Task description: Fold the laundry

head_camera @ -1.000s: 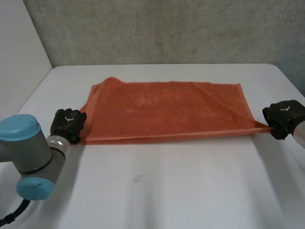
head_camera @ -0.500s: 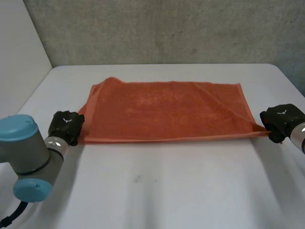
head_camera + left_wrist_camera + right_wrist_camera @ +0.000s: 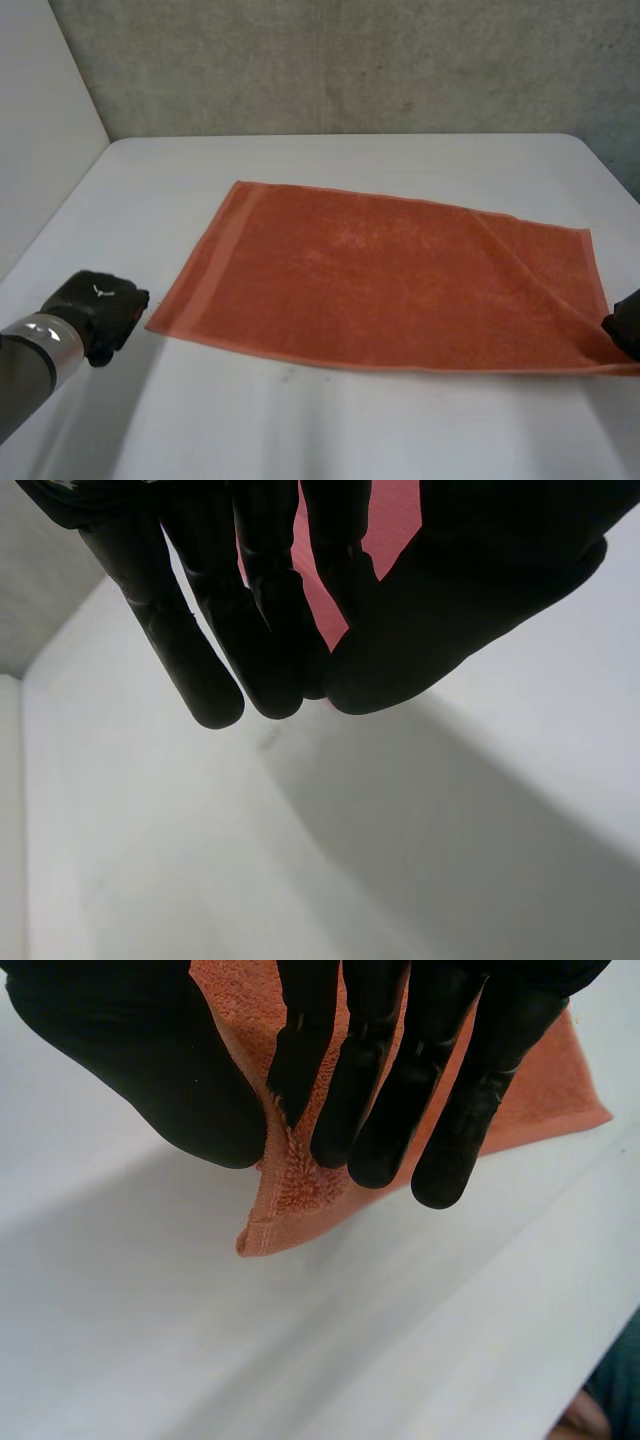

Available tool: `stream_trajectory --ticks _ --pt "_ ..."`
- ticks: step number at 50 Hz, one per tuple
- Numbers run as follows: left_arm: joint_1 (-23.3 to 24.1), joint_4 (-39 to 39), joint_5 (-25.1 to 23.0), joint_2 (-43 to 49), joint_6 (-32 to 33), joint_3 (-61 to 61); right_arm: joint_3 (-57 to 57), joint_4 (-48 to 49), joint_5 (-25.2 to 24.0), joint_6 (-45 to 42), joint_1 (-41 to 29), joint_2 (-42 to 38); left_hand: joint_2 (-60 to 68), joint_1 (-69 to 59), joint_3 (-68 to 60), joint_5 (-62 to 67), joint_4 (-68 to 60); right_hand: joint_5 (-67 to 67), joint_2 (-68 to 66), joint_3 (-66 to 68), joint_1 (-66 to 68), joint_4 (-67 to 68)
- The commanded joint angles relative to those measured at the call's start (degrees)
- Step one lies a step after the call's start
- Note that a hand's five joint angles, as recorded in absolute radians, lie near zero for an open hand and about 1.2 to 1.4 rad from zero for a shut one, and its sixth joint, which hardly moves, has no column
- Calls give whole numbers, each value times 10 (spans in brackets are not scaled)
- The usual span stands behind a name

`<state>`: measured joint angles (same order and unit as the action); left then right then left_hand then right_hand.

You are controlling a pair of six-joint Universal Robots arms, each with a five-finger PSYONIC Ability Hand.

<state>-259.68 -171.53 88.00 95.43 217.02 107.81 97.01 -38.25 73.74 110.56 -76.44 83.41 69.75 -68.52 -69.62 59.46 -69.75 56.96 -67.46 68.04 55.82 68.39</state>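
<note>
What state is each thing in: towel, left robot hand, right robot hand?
towel: spread flat on the table, not yet folded, diagonal crease near its right end.
left robot hand: shut, empty, beside the towel's near-left corner.
right robot hand: shut, pinching the towel's near-right corner between thumb and fingers.

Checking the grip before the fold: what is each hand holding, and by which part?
Only the right hand holds the orange towel. The right hand pinches its near right corner between thumb and fingers; the left hand holds nothing.
</note>
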Motion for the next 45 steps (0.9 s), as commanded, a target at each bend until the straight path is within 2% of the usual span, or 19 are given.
stream_trajectory --ticks 1,4,5,6,7,8,9,13,17,31,45 --pt "-1 -122 -13 66 0 -28 -10 76 -11 35 -5 -72 103 -115 -104 105 -102 130 -125 120 242 116" --pt "3 -159 -25 95 -1 -36 -19 99 -8 59 -12 -108 103 -115 -104 105 -102 130 -125 120 242 116" --pt "4 -168 -37 103 -1 -35 -21 106 -9 70 -22 -110 -44 31 43 -41 44 130 -125 120 242 116" --pt "4 -168 -37 103 -1 -35 -21 106 -9 70 -22 -110 -45 33 44 -42 45 130 -125 120 242 116" --pt "4 -173 -53 109 -1 -31 -22 110 -11 83 -33 -111 -227 214 226 -224 227 130 -125 120 242 116" --pt "4 -173 -53 109 -1 -31 -22 110 -11 84 -33 -111 -229 216 227 -226 229 130 -125 120 242 116" --pt "8 -174 -71 118 -3 -30 -24 120 -13 99 -35 -111 -284 271 282 -281 284 130 -125 120 242 116" --pt "8 -173 -125 128 -18 -23 -28 187 -11 157 -35 -111 -284 272 283 -281 284 130 -125 120 242 116" --pt "6 -173 -142 129 -31 -19 -28 214 -10 182 -35 -112 -281 268 280 -278 281 130 -125 120 242 116" --pt "2 -178 -144 173 -31 -26 -13 231 -14 191 -35 -115 -313 300 311 -310 313 130 -125 120 242 116" --pt "-4 -207 -143 213 -29 -41 -5 238 -15 191 -35 -115 -276 264 275 -273 276 130 -125 120 242 116"
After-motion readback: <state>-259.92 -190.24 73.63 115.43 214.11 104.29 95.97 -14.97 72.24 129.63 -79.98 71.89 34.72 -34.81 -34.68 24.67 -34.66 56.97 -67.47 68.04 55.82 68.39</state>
